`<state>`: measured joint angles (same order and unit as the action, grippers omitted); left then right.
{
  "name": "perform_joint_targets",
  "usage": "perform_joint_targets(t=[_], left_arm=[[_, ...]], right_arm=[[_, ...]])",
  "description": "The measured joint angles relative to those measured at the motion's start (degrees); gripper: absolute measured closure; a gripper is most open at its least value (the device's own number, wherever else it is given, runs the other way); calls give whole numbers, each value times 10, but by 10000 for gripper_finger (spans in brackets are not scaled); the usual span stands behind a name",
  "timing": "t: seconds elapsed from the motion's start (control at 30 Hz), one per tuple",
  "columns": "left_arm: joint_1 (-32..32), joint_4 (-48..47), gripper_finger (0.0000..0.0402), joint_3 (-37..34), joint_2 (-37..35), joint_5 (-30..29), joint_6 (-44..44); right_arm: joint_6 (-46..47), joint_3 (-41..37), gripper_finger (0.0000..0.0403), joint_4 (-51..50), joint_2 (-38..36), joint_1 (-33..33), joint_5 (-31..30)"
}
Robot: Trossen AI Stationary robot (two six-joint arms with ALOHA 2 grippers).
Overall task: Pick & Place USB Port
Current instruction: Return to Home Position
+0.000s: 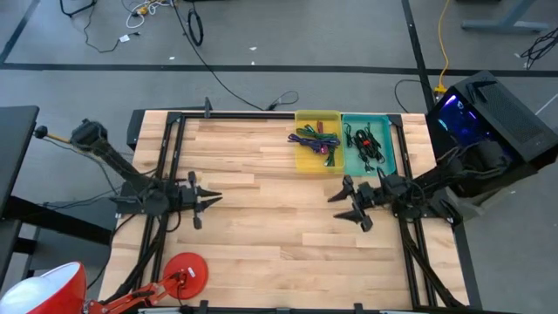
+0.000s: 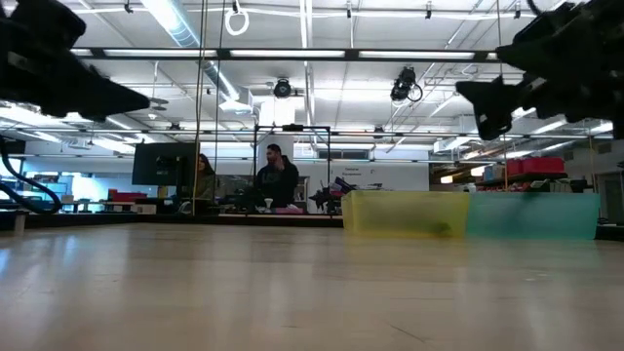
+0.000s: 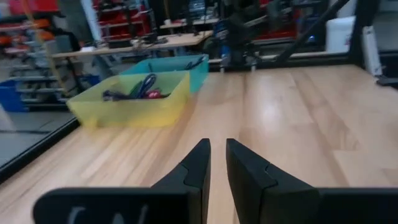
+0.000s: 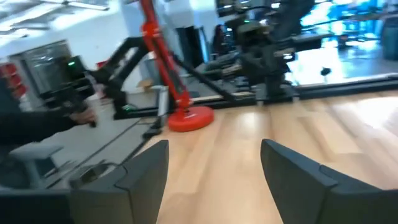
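Dark fingers fill the foreground of each wrist view. The left gripper (image 3: 217, 157) shows only a thin slit between its fingers. The right gripper (image 4: 214, 163) is spread wide, with bare wood between its fingers. Neither holds anything.

From above, the left gripper (image 1: 207, 199) hangs over the table's (image 1: 261, 227) left side and the right gripper (image 1: 342, 205) over its right side, tips pointing toward each other and well apart.

The black cable (image 1: 364, 148) lies bundled in the teal bin (image 1: 366, 117) at the far right of the table. Its long axis runs along the bin's length, from the far rim toward the near one. The yellow bin (image 1: 318, 114) touches the teal bin's left side and holds a tangle of purple, green and black cords (image 1: 316, 142).

In the low view, only the bins' translucent walls show, yellow (image 2: 400, 213) and teal (image 2: 531, 214), and the contents cannot be made out. Both grippers hang high in that view, and a person (image 2: 276, 175) sits in the room behind.

The left wrist view looks into the yellow bin (image 3: 130, 109) and shows its cords, with the teal bin (image 3: 200, 68) behind it.

The right wrist view faces away from the bins, toward a red stand (image 4: 189, 118) at the table's near left corner, which the high view also shows (image 1: 186, 272).
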<state>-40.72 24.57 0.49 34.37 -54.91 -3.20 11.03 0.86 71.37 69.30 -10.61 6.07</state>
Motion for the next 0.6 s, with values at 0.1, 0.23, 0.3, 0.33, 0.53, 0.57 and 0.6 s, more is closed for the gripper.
perform_joint_targets(t=[0.1,0.23,0.3,0.33,0.53,0.57,0.6], left_arm=[[77,26,346,0,0,109,17],[185,62,346,0,1,236,24],[229,64,346,0,1,282,19],[246,63,346,0,1,292,6],[285,52,346,0,1,297,-105],[286,52,346,0,1,296,-119],[287,51,346,0,1,296,-131]], right_arm=[[8,0,146,5,0,56,65],[21,0,146,30,0,133,158],[37,0,146,32,0,166,167],[47,0,146,30,0,179,166],[96,0,146,16,0,195,51],[95,0,146,14,0,195,27],[95,0,146,14,0,195,7]])
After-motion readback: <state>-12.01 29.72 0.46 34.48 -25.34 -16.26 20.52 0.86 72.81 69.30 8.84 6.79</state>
